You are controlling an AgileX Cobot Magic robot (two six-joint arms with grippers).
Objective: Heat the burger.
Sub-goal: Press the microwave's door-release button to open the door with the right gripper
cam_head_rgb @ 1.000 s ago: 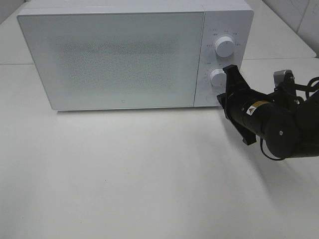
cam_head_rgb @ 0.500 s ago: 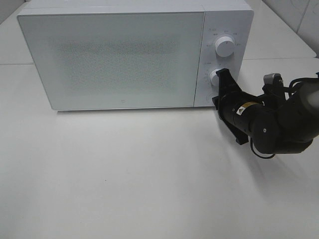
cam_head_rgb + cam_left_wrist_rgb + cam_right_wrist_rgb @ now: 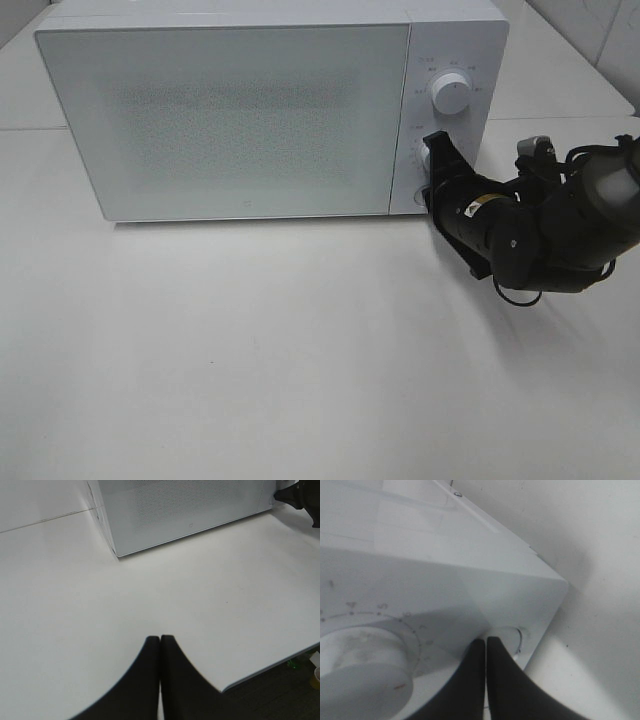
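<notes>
Since a second ago my right arm has shifted a little further in over the microwave's lower knob, and my right fingers (image 3: 432, 195) are at its control panel, where they already were before.

From the high camera, those fingers sit just below the lower knob (image 3: 425, 158), which my wrist partly hides. The upper knob (image 3: 452, 95) stands clear above them. The closed door (image 3: 225, 115) stretches away to one side of them, its frosted front giving no view inside. The white desk (image 3: 250, 350) lies below. I cannot tell where the burger is; no view shows it.

From my left wrist, my left fingers (image 3: 160, 639) are pressed together with nothing between them, hovering over the desk (image 3: 75, 605). The microwave (image 3: 180, 505) stands well ahead of them, and a dark bit of my right arm (image 3: 300, 495) shows beyond its far corner.

From my right wrist, my right fingers (image 3: 485, 642) are closed tip to tip and hold nothing. Their tips are at the panel between the lower knob (image 3: 360, 675) and a round button (image 3: 512, 637), just beside the button. Whether they press on the panel I cannot tell.
</notes>
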